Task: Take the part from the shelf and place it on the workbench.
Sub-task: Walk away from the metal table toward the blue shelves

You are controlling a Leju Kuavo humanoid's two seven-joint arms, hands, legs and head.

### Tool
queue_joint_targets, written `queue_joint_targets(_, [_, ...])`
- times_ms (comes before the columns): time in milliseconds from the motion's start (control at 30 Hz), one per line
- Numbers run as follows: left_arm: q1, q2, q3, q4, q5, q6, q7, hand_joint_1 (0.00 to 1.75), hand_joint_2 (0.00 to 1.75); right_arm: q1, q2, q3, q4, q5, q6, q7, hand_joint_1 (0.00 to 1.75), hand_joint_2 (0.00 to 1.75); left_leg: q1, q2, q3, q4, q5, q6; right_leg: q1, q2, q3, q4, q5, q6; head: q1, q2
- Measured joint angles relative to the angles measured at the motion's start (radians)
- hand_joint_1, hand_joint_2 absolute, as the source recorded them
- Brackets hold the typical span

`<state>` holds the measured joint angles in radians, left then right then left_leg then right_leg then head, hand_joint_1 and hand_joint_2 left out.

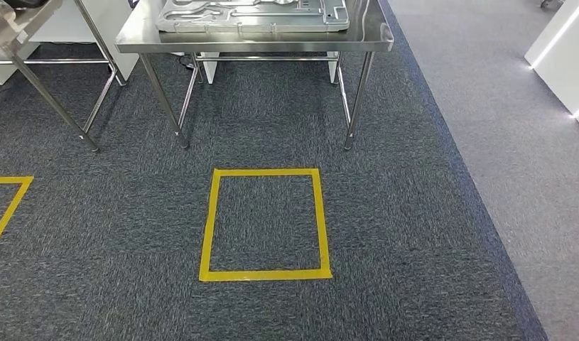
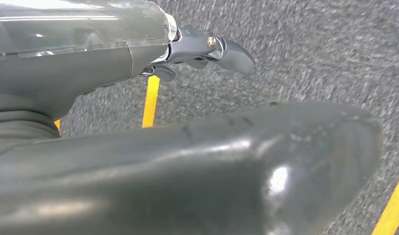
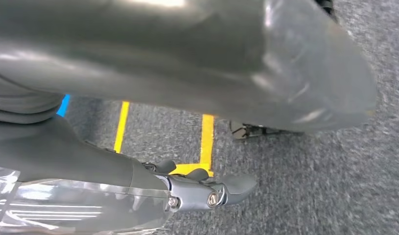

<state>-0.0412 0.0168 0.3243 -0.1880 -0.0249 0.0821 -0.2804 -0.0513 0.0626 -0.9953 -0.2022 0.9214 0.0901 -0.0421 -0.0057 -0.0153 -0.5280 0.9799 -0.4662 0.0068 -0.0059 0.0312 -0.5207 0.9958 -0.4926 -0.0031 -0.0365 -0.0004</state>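
Carpet, dark grey and nubby, carries a yellow tape square at centre. At 12 o'clock a steel workbench on thin legs bears the part, a flat ribbed metal plate, long axis running 9 to 3. Left hand and right hand hang over carpet, fingers apart, holding nothing.

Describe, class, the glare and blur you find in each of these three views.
Head view: sharp, with ceiling light glaring off the steel workbench top. Left wrist view: carpet streaked by blur, a bright highlight on the left hand. Right wrist view: glare across the right hand, carpet blurred towards the edges.
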Motion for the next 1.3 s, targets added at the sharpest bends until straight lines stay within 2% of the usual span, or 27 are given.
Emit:
queue_joint_targets(67, [0.001, 0.0, 0.0, 0.0, -0.003, -0.002, 0.002, 0.0, 0.0, -0.001, 0.0, -0.001, 0.0, 0.009, 0.007, 0.007, 0.0, 0.0, 0.001, -0.007, -0.006, 0.006, -0.001, -0.011, -0.002, -0.016, -0.001, -0.006, 0.007, -0.013, 0.0, 0.0])
queue_joint_targets(100, [0.001, -0.001, 0.0, 0.0, -0.004, -0.003, 0.003, 0.0, 0.0, -0.001, 0.0, -0.001, 0.0, 0.013, 0.009, 0.009, 0.0, 0.0, 0.002, -0.007, -0.017, 0.027, -0.017, -0.016, -0.005, -0.025, -0.003, -0.01, 0.012, -0.019, 0.0, 0.0])
queue_joint_targets(133, [0.002, -0.001, 0.0, 0.0, -0.004, -0.003, 0.003, 0.0, 0.0, -0.001, 0.0, -0.001, 0.0, 0.017, 0.01, 0.009, 0.0, 0.0, 0.003, -0.004, -0.036, 0.07, -0.045, -0.021, -0.006, -0.034, -0.005, -0.013, 0.015, -0.025, 0.0, 0.0])
queue_joint_targets(200, [0.002, -0.002, 0.0, 0.0, -0.004, -0.003, 0.003, 0.0, 0.0, -0.001, 0.0, -0.001, 0.0, 0.025, 0.011, 0.009, 0.0, 0.0, 0.009, 0.002, -0.096, 0.207, -0.12, -0.031, -0.004, -0.052, -0.013, -0.013, 0.019, -0.032, 0.0, 0.0])
queue_joint_targets(233, [0.003, -0.002, 0.0, 0.0, -0.004, -0.003, 0.002, 0.0, 0.0, -0.001, 0.0, -0.001, 0.0, 0.027, 0.012, 0.009, 0.0, 0.0, 0.011, 0.004, -0.121, 0.267, -0.144, -0.035, -0.002, -0.061, -0.016, -0.012, 0.02, -0.033, 0.0, 0.0])
queue_joint_targets(267, [0.005, -0.002, 0.0, 0.0, -0.004, -0.003, 0.002, 0.0, 0.0, -0.001, 0.0, -0.001, 0.0, 0.029, 0.013, 0.009, 0.0, 0.0, 0.013, 0.006, -0.131, 0.297, -0.151, -0.037, -0.001, -0.07, -0.019, -0.011, 0.021, -0.033, 0.0, 0.0])
queue_joint_targets(300, [0.008, -0.002, 0.0, 0.0, -0.004, -0.003, 0.002, 0.0, 0.0, -0.001, 0.0, -0.001, 0.0, 0.029, 0.014, 0.009, 0.0, 0.0, 0.014, 0.009, -0.119, 0.284, -0.136, -0.038, 0.0, -0.079, -0.021, -0.01, 0.022, -0.033, 0.0, 0.0])
queue_joint_targets(333, [0.01, -0.003, 0.0, 0.0, -0.004, -0.003, 0.002, 0.0, 0.0, -0.002, 0.0, -0.001, 0.0, 0.029, 0.014, 0.009, 0.0, 0.0, 0.015, 0.016, -0.086, 0.229, -0.107, -0.038, 0.0, -0.089, -0.021, -0.008, 0.022, -0.032, 0.0, 0.0])
queue_joint_targets(400, [0.009, -0.002, 0.0, 0.0, -0.004, -0.003, 0.002, 0.0, 0.0, -0.002, 0.0, -0.001, 0.0, 0.029, 0.016, 0.009, 0.0, 0.0, 0.011, 0.055, -0.001, 0.076, -0.05, -0.03, 0.003, -0.107, -0.021, -0.004, 0.022, -0.026, 0.0, 0.0])
queue_joint_targets(433, [0.007, -0.002, 0.0, 0.0, -0.004, -0.003, 0.002, 0.0, 0.0, -0.001, 0.0, -0.001, 0.0, 0.029, 0.016, 0.009, 0.0, 0.0, 0.008, 0.072, 0.026, 0.023, -0.036, -0.023, 0.005, -0.115, -0.02, -0.002, 0.022, -0.021, 0.0, 0.0])
queue_joint_targets(467, [0.005, -0.002, 0.0, 0.0, -0.004, -0.004, 0.002, 0.0, 0.0, -0.002, 0.0, -0.001, 0.0, 0.029, 0.016, 0.008, 0.0, 0.0, 0.005, 0.082, 0.037, -0.003, -0.031, -0.017, 0.007, -0.123, -0.02, -0.001, 0.022, -0.016, 0.0, 0.0])
queue_joint_targets(533, [0.007, -0.002, 0.0, 0.0, -0.005, -0.005, 0.002, 0.0, 0.0, -0.005, 0.0, -0.001, 0.0, 0.03, 0.016, 0.007, 0.0, 0.0, 0.001, 0.068, 0.032, -0.01, -0.027, -0.004, 0.006, -0.139, -0.018, -0.003, 0.025, -0.005, 0.0, 0.0])
queue_joint_targets(567, [0.009, -0.002, 0.0, 0.0, -0.006, -0.005, 0.002, 0.0, 0.0, -0.007, -0.001, -0.001, 0.0, 0.03, 0.016, 0.007, 0.0, 0.0, 0.003, 0.059, 0.032, -0.013, -0.021, 0.002, 0.004, -0.135, -0.018, 0.0, 0.022, 0.002, 0.0, 0.0])
queue_joint_targets(633, [0.009, -0.002, 0.0, 0.0, -0.006, -0.005, 0.003, 0.0, 0.0, -0.007, -0.003, -0.001, 0.0, 0.03, 0.015, 0.007, 0.0, 0.0, 0.008, 0.041, 0.029, -0.021, -0.008, 0.015, 0.0, -0.091, -0.038, 0.049, -0.017, 0.012, 0.0, 0.0])
queue_joint_targets(700, [0.006, -0.003, 0.0, 0.0, -0.007, -0.007, 0.004, 0.0, 0.0, -0.004, -0.004, -0.001, 0.0, 0.032, 0.013, 0.007, 0.0, 0.0, 0.009, 0.021, 0.021, -0.021, 0.001, 0.022, -0.003, -0.043, -0.096, 0.176, -0.092, 0.017, 0.0, 0.0])
queue_joint_targets(733, [0.006, -0.002, 0.0, 0.0, -0.009, -0.009, 0.006, 0.0, 0.0, -0.003, -0.004, -0.001, 0.0, 0.033, 0.01, 0.009, 0.0, 0.0, 0.008, 0.01, 0.016, -0.02, 0.003, 0.023, -0.003, -0.036, -0.126, 0.241, -0.12, 0.017, 0.0, 0.0])
queue_joint_targets(767, [0.006, -0.001, 0.0, 0.0, -0.012, -0.012, 0.012, 0.0, 0.0, -0.002, -0.005, 0.0, 0.0, 0.035, 0.006, 0.015, 0.0, 0.0, 0.007, -0.002, 0.013, -0.018, 0.005, 0.023, -0.004, -0.034, -0.144, 0.282, -0.129, 0.018, 0.0, 0.0])
queue_joint_targets(800, [0.007, 0.0, 0.0, 0.0, -0.014, -0.016, 0.022, 0.0, 0.0, -0.001, -0.007, 0.0, 0.0, 0.036, 0.001, 0.024, 0.0, 0.0, 0.007, -0.014, 0.011, -0.015, 0.006, 0.022, -0.005, -0.033, -0.144, 0.284, -0.117, 0.017, 0.0, 0.0])
queue_joint_targets(867, [0.008, 0.007, 0.004, 0.0, -0.001, -0.035, 0.058, 0.0, 0.0, -0.001, -0.018, -0.001, 0.0, 0.036, -0.025, 0.051, 0.0, 0.0, 0.008, -0.041, 0.01, -0.009, 0.005, 0.018, -0.008, -0.019, -0.09, 0.179, -0.048, 0.015, 0.0, 0.0])
queue_joint_targets(933, [0.006, 0.018, 0.028, 0.0, 0.067, -0.068, 0.112, 0.0, 0.0, -0.001, -0.035, -0.006, 0.0, 0.032, -0.083, 0.08, 0.0, 0.0, 0.005, -0.064, 0.004, 0.002, 0.002, 0.01, -0.012, 0.02, -0.03, 0.052, -0.001, 0.012, 0.0, 0.0])
queue_joint_targets(1000, [0.006, 0.032, 0.076, 0.0, 0.13, -0.044, 0.147, 0.0, 0.0, -0.001, -0.054, -0.013, -0.003, 0.026, -0.177, 0.091, 0.0, 0.0, 0.006, -0.083, -0.007, 0.008, 0.002, -0.003, -0.01, 0.035, -0.014, 0.012, 0.004, 0.007, 0.0, 0.0])
queue_joint_targets(1067, [0.008, 0.047, 0.12, 0.0, 0.145, 0.087, 0.145, 0.0, 0.0, -0.003, -0.066, -0.029, -0.007, -0.005, -0.28, 0.072, 0.0, 0.0, 0.01, -0.092, -0.014, 0.01, 0.002, -0.017, -0.009, 0.013, -0.015, 0.008, 0.009, -0.005, 0.0, 0.0])
queue_joint_targets(1100, [0.009, 0.052, 0.14, 0.0, 0.154, 0.165, 0.134, 0.0, 0.0, -0.004, -0.07, -0.046, -0.011, -0.049, -0.321, 0.045, 0.0, 0.0, 0.011, -0.081, -0.02, 0.021, -0.006, -0.022, -0.011, 0.002, -0.015, 0.005, 0.012, -0.012, 0.0, 0.0])
queue_joint_targets(1167, [0.009, 0.057, 0.184, -0.003, 0.188, 0.274, 0.101, 0.0, 0.0, -0.006, -0.073, -0.113, -0.018, -0.193, -0.36, -0.033, 0.0, 0.0, 0.011, -0.035, -0.059, 0.106, -0.06, -0.032, -0.012, -0.023, -0.017, 0.0, 0.015, -0.023, 0.0, 0.0])
queue_joint_targets(1233, [0.006, 0.057, 0.232, -0.007, 0.225, 0.292, 0.076, 0.0, 0.0, -0.011, -0.074, -0.205, -0.022, -0.329, -0.353, -0.101, 0.0, 0.0, 0.014, -0.003, -0.124, 0.244, -0.13, -0.041, -0.009, -0.05, -0.02, -0.001, 0.015, -0.027, 0.0, 0.0])
queue_joint_targets(1267, [0.006, 0.056, 0.253, -0.008, 0.238, 0.282, 0.068, 0.0, 0.0, -0.014, -0.074, -0.246, -0.023, -0.369, -0.342, -0.12, 0.0, 0.0, 0.015, 0.002, -0.145, 0.292, -0.145, -0.044, -0.008, -0.065, -0.02, 0.0, 0.015, -0.027, 0.0, 0.0])
queue_joint_targets(1300, [0.007, 0.054, 0.272, -0.008, 0.247, 0.269, 0.063, 0.0, 0.0, -0.018, -0.074, -0.282, -0.023, -0.395, -0.331, -0.133, 0.0, 0.0, 0.017, 0.006, -0.149, 0.304, -0.142, -0.045, -0.007, -0.079, -0.02, 0.0, 0.014, -0.027, 0.0, 0.0])
